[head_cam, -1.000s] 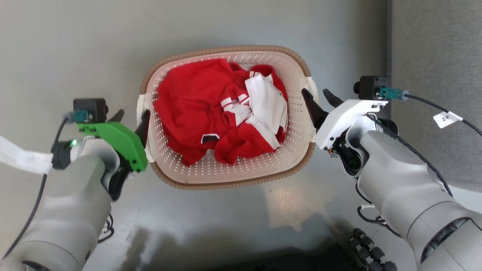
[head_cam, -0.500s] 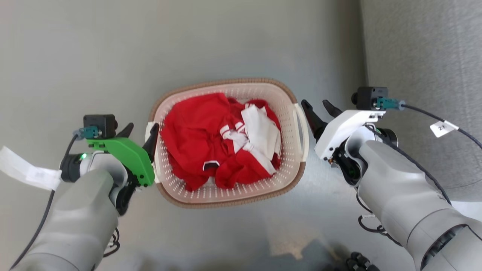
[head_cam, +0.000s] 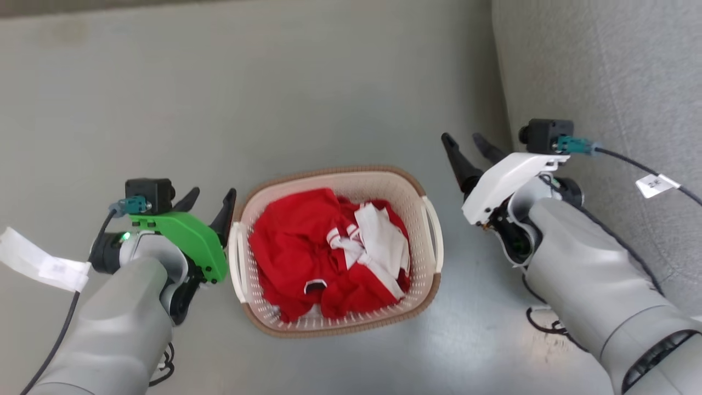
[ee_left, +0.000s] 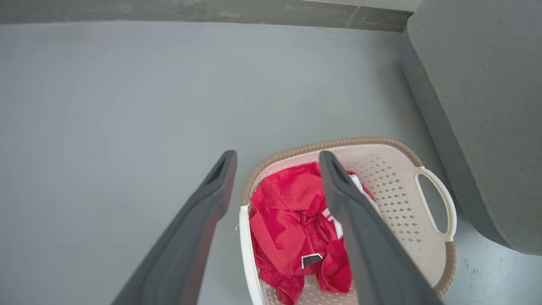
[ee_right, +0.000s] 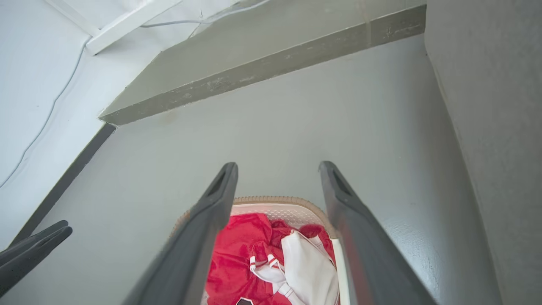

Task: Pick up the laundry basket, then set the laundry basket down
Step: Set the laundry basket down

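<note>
The laundry basket [head_cam: 407, 193] stands on the grey floor, cream-white and perforated with a brown rim, holding red and white clothes [head_cam: 307, 252]. My left gripper [head_cam: 213, 195] hovers open just off the basket's left handle [head_cam: 237, 263], touching nothing. My right gripper [head_cam: 460, 138] is open, up and to the right of the right handle [head_cam: 436, 230], well apart from it. In the left wrist view the open gripper [ee_left: 277, 156] looks down on the basket [ee_left: 394, 186]. The right wrist view has the open gripper [ee_right: 278, 166] above the basket rim [ee_right: 275, 199].
A grey upholstered block [head_cam: 603, 82] rises along the right side, close to the right arm and the basket [ee_left: 487, 106]. A low grey ledge closes the far side. Open floor [head_cam: 219, 82] lies ahead and to the left.
The head camera has risen, so the basket looks smaller and lower. Both open grippers, earlier with fingers at the side handles, now stand apart from them and above the basket.
</note>
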